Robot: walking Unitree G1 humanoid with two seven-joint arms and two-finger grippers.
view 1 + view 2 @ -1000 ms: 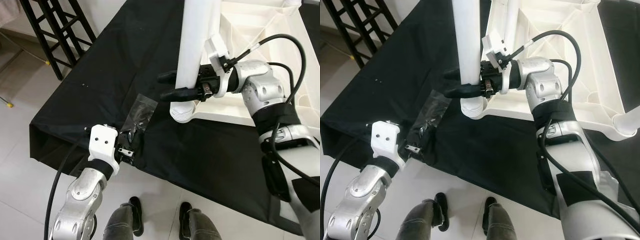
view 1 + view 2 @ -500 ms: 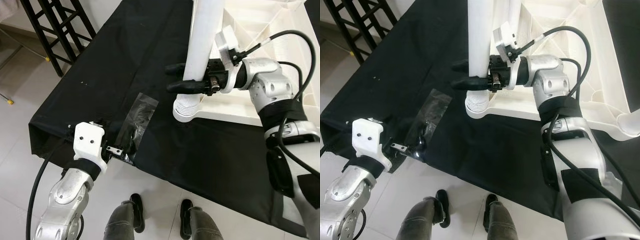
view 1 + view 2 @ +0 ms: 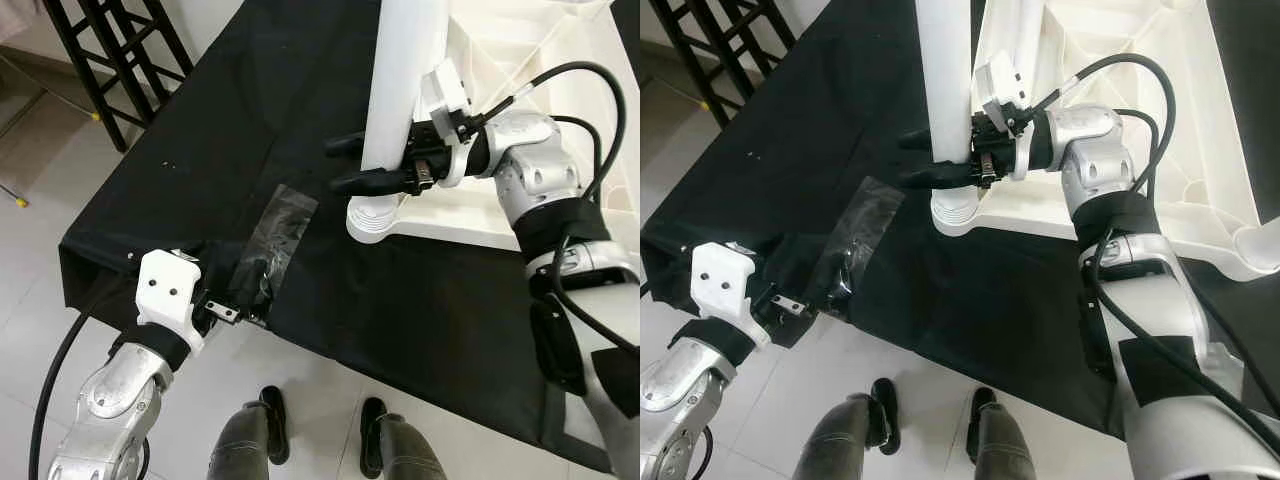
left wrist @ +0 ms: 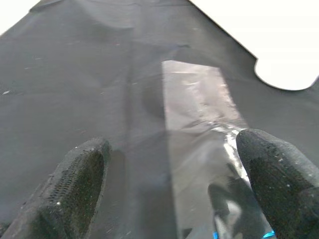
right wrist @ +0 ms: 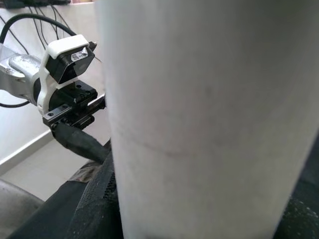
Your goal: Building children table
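Left gripper (image 3: 232, 303) sits at about 7 o'clock in the head view, at the near edge of the black cloth (image 3: 250, 120), its two black fingers (image 4: 79, 179) spread wide with nothing between them. Just ahead of it lies a clear plastic bag (image 3: 272, 235) of what seem to be small fittings (too small to name), flat on the cloth and reaching back under the fingertips.

Toward 1 o'clock, the right gripper (image 3: 355, 165) is clamped around the white table leg (image 3: 400, 90), one finger on each side of the tube. That leg stands upright with its ribbed foot seated in the corner socket (image 3: 370, 220) of the upturned white tabletop (image 3: 520, 60), which lies underside-up on the cloth at 2 o'clock. A black ladder frame (image 3: 110, 50) leans at 11 o'clock; a person's feet (image 3: 270, 430) show at 6 o'clock.

The step in hand looks like seating or turning the leg into its socket. To do it well, the right gripper should hold the tube plumb and press straight along its axis, since a tilt could jam the ribs. The left gripper could pin the tabletop's edge so it does not slide on the cloth.
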